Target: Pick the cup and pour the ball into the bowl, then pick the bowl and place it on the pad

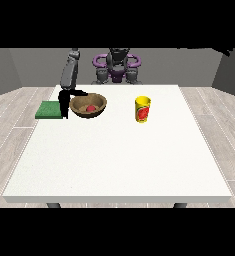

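Observation:
The brown bowl point(96, 103) is at the table's far left part, with the red ball point(90, 108) lying inside it. The hand at the view's left point(65, 103) is at the bowl's left side. Its fingers hang down along the outer wall and its thumb reaches over the rim, not yet pinching the bowl's edge. The green pad point(49, 109) lies flat just left of that hand. The yellow cup point(142, 109) stands upright to the right of the bowl, apart from both. The other hand shows partly at the view's top right.
The white table point(119, 160) stretches wide toward the camera in front of the objects. The robot's torso point(116, 67) stands behind the far edge.

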Robot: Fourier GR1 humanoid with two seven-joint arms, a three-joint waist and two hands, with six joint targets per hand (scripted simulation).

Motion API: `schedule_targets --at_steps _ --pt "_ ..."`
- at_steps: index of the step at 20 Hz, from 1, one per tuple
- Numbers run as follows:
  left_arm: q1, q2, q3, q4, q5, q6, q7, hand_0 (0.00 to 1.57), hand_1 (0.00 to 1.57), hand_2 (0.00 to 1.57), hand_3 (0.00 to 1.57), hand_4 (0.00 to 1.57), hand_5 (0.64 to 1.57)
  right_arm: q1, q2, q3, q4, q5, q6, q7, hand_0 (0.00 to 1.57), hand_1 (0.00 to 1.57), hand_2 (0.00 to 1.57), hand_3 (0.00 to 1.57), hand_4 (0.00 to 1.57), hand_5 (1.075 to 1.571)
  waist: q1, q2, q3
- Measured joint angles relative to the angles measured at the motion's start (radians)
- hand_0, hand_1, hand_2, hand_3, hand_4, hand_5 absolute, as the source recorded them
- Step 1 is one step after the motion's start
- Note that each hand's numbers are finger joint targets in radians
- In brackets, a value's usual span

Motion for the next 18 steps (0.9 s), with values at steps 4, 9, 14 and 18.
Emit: schedule_targets --at_steps 4,9,14,18 --pt "0.000 0.027 0.016 0.004 0.013 -0.010 0.005 0.00 0.00 0.00 0.00 0.25 1.506 -0.029 0.010 0.000 0.025 -0.001 -0.012 -0.005 0.00 0.00 0.00 0.00 0.32 1.534 -0.014 0.002 -0.0056" --pt "-0.013 0.059 0.040 0.007 0.044 -0.031 0.015 0.00 0.00 0.00 0.00 0.36 1.536 -0.019 0.019 0.002 0.019 0.027 -0.083 0.005 1.57 1.57 1.57 1.57 1.08 1.445 0.006 0.016 -0.0266" --pt "-0.016 0.067 0.054 0.002 0.059 -0.039 0.007 0.00 0.00 0.00 0.00 0.62 1.569 0.005 0.019 0.022 -0.026 0.074 -0.156 0.033 1.57 1.57 1.57 1.57 1.08 1.485 0.021 0.037 -0.0377" --pt "-0.012 0.096 0.077 0.029 0.075 -0.061 0.009 0.00 0.00 0.00 0.00 0.69 1.570 0.005 0.021 0.022 -0.055 0.069 -0.189 0.093 1.57 1.57 1.57 1.57 1.06 1.501 0.020 0.035 -0.0262"
